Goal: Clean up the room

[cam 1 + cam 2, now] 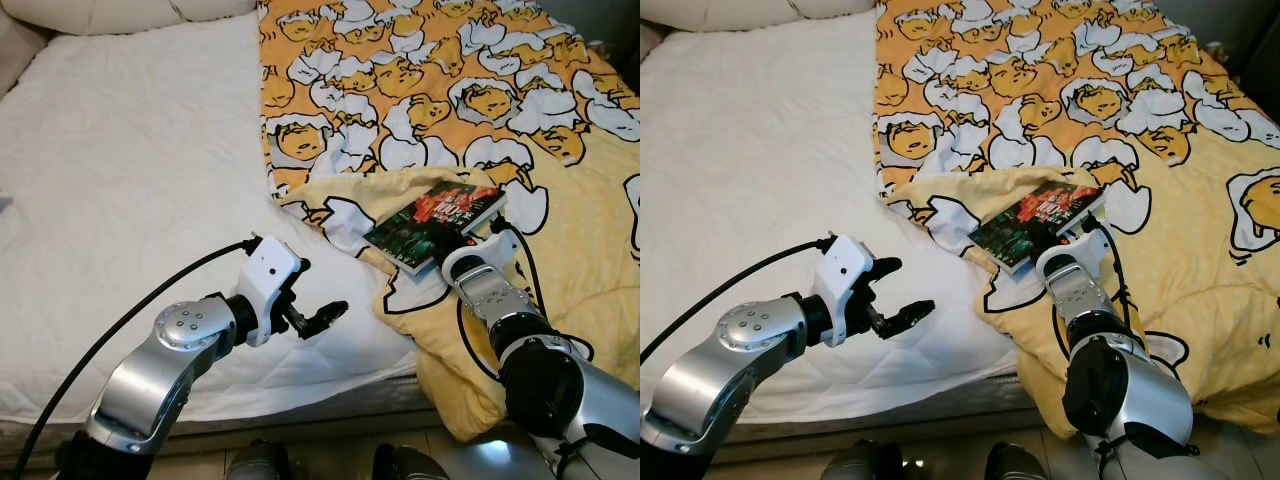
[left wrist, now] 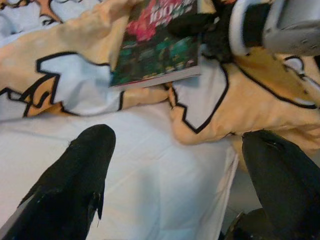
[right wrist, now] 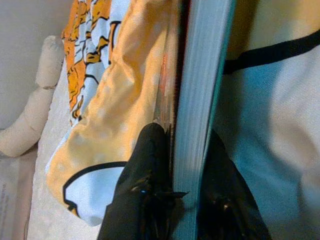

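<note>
The right end effector (image 3: 172,165) is pinching a book (image 1: 436,224), one black finger on each side of its page edge. The book lies on the rumpled yellow blanket (image 1: 560,210) near the edge of the bed (image 1: 130,180). The left end effector (image 1: 318,318) hovers over the white sheet, fingers (image 2: 75,185) spread wide.

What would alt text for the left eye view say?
The robot's right claw grips a book lying on a yellow cartoon-print blanket. Its open left claw hovers over the white mattress.
</note>
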